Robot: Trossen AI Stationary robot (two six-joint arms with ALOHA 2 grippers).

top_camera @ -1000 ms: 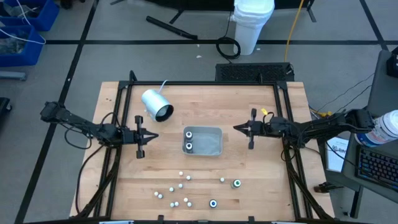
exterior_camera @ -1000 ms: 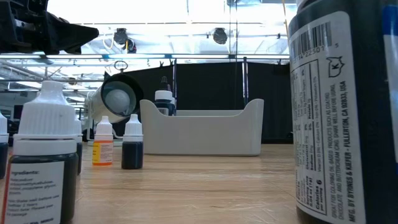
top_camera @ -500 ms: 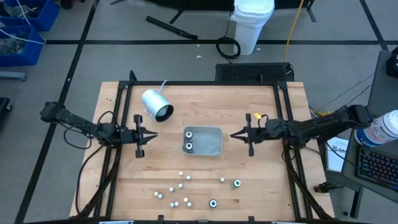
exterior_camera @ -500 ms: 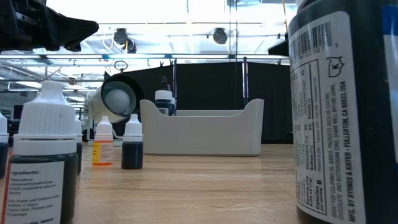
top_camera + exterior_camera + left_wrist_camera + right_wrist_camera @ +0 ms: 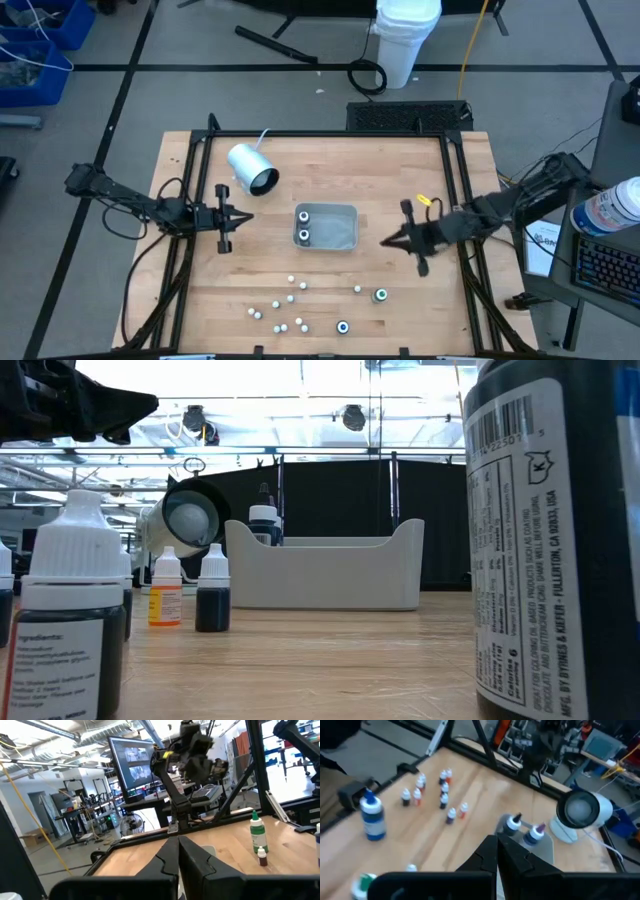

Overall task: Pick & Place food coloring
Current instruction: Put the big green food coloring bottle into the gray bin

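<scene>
The food coloring bottles (image 5: 283, 305) stand scattered near the table's front edge; two bigger ones (image 5: 380, 295) (image 5: 343, 326) stand to their right. Two more bottles (image 5: 304, 225) stand upright in the shallow grey tray (image 5: 342, 236) at the middle. My right gripper (image 5: 383, 241) is shut on nothing and hovers just right of the tray, pointing toward the table's left and slightly down. Its wrist view shows the shut fingers (image 5: 497, 852) over the tray (image 5: 546, 847) and the scattered bottles (image 5: 445, 795). My left gripper (image 5: 250, 217) is shut, holds nothing, and waits left of the tray.
A white-and-grey cylinder (image 5: 252, 168) with a cord lies at the far left of the table. A dark frame (image 5: 330, 136) runs along the far and side edges. In the low view, small bottles (image 5: 70, 620) (image 5: 555, 540) stand close in front of the tray (image 5: 320, 575).
My right gripper has swung from the tray's far right corner toward the table's near edge and has risen, staying shut. It has left the low view. The bottles and the tray have not moved.
</scene>
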